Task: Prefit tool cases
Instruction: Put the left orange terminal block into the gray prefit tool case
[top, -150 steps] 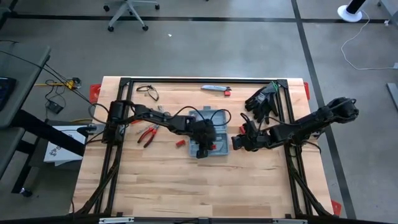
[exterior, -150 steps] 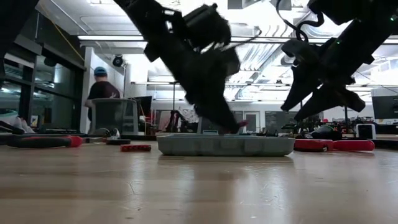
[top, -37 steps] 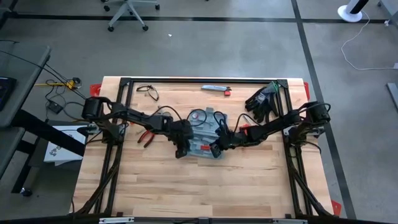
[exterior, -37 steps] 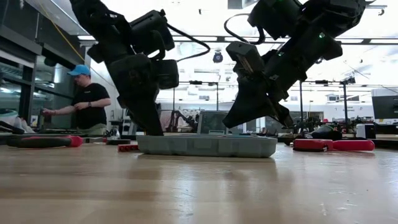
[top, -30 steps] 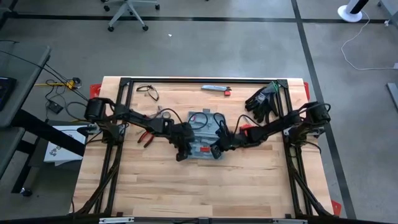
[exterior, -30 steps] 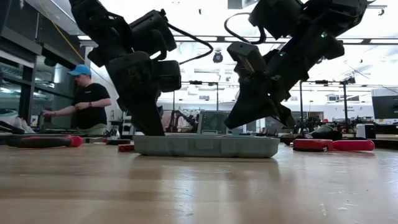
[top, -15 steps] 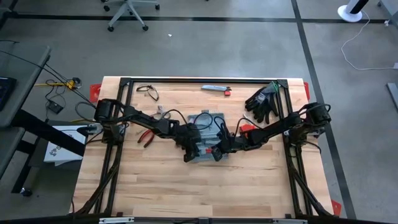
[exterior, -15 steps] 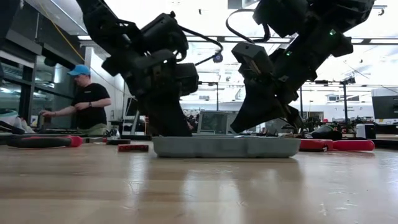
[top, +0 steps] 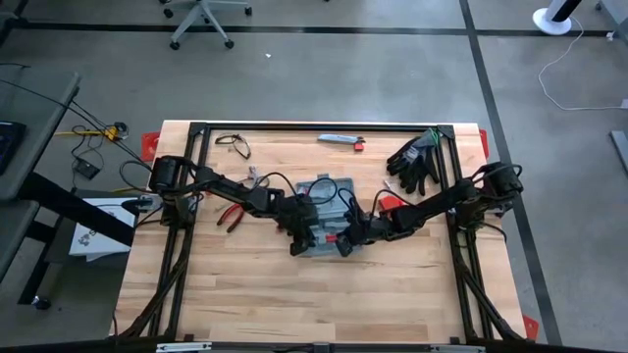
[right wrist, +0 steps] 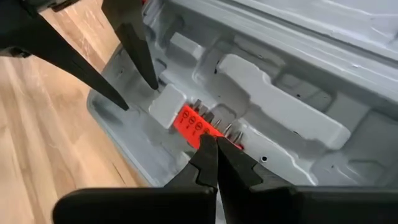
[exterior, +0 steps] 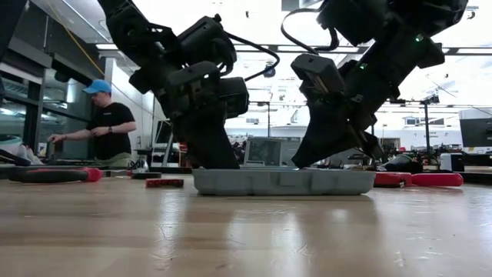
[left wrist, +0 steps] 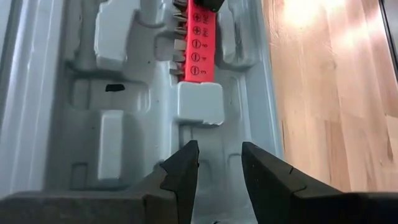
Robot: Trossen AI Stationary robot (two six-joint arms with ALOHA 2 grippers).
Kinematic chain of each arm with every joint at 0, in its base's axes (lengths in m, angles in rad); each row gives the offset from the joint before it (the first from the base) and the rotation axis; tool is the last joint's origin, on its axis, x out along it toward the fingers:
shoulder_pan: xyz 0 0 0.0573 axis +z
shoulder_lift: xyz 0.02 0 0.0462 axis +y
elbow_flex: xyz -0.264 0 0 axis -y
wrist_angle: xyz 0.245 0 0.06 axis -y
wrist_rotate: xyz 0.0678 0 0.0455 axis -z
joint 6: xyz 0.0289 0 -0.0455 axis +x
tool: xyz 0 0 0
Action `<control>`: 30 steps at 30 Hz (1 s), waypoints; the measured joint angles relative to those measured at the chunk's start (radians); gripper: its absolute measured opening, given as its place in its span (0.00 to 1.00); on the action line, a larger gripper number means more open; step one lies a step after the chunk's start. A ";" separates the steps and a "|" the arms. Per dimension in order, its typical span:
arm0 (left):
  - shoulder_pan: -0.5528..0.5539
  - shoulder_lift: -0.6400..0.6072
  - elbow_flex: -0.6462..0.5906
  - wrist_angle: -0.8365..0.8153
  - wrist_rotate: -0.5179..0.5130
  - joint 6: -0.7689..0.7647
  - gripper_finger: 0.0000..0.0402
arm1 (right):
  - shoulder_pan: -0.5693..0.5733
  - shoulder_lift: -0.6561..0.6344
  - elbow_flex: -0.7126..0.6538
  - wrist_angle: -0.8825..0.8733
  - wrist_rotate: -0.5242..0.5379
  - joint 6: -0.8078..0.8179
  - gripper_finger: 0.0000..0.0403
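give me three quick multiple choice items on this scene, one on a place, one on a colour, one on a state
1. Where do the black gloves lie?
A. far right of the table
B. inside the tool case
C. on the floor

2. What colour is the bit holder in the tool case?
A. yellow
B. red
C. green

3. How is the right claw?
A. wide open
B. shut
C. holding pliers

Key: 1 A, the high view shows them by the right frame. 2 B, both wrist views show red. 3 B, its fingers meet, tip at the holder.
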 joint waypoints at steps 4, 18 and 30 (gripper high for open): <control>0.000 0.000 0.000 -0.001 -0.001 0.010 0.28 | 0.000 -0.001 0.001 -0.017 -0.005 -0.002 0.00; 0.004 0.000 0.000 0.004 -0.015 0.019 0.28 | -0.001 0.081 0.005 0.049 -0.100 -0.009 0.00; 0.008 -0.005 -0.001 -0.001 -0.008 0.019 0.28 | -0.004 0.105 0.000 0.117 -0.110 0.017 0.00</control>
